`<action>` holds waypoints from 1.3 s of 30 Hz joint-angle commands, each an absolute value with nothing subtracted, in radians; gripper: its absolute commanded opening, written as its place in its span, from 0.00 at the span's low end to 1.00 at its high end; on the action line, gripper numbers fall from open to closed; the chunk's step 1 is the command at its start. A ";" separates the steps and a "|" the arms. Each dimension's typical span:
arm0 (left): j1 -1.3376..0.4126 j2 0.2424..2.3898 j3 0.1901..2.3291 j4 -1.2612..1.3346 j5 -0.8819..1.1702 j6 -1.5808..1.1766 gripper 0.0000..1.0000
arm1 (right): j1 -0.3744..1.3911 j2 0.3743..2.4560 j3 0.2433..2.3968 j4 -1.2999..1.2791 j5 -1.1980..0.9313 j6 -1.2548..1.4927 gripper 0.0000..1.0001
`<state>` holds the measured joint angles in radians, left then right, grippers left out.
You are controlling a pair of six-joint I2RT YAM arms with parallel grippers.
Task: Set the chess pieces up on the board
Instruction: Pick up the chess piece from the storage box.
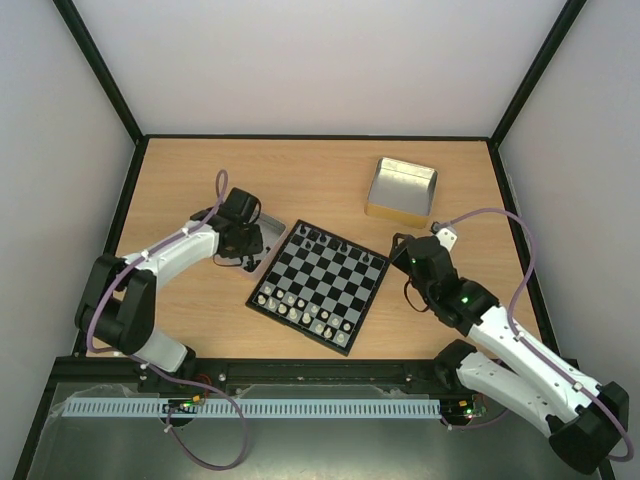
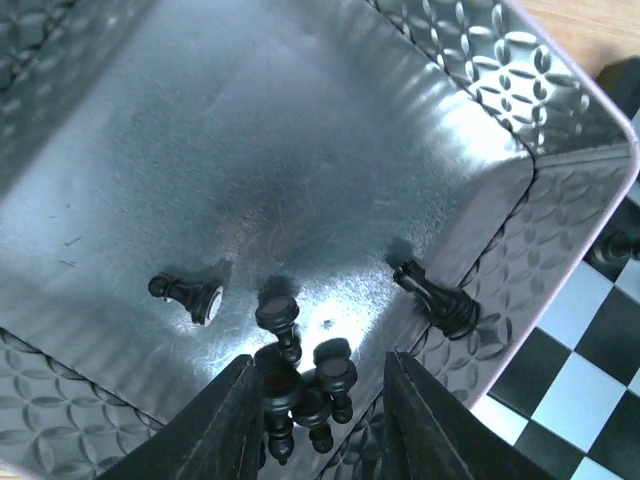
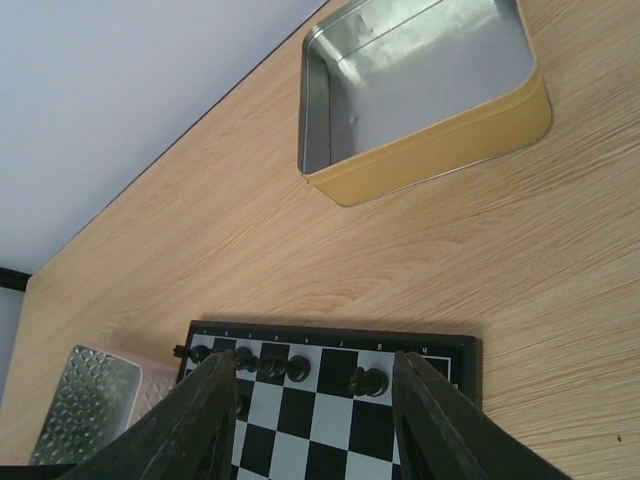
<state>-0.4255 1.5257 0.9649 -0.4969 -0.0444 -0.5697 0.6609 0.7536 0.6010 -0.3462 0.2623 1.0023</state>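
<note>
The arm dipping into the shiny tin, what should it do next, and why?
Probably lower slightly and close the left tool on one of the black pieces: several lie clustered between its open fingers on the tin floor, none gripped yet.

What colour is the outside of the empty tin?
The empty tin is mustard yellow outside; clearest in the right wrist view.

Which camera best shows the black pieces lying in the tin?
Left wrist: it looks straight into the tin at the black pieces lying there. Top view: the left gripper hides them. Right wrist: only the tin's outer wall.
</note>
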 commanded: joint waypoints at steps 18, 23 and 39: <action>-0.390 1.696 0.947 -0.455 -0.038 -0.642 0.35 | 0.658 0.805 0.585 -0.279 0.294 0.947 0.42; -0.390 1.727 0.962 -0.448 -0.060 -0.647 0.28 | 0.658 0.816 0.589 -0.272 0.299 0.940 0.41; -0.388 1.644 0.993 -0.448 -0.100 -0.654 0.12 | 0.658 0.830 0.613 -0.267 0.311 0.920 0.41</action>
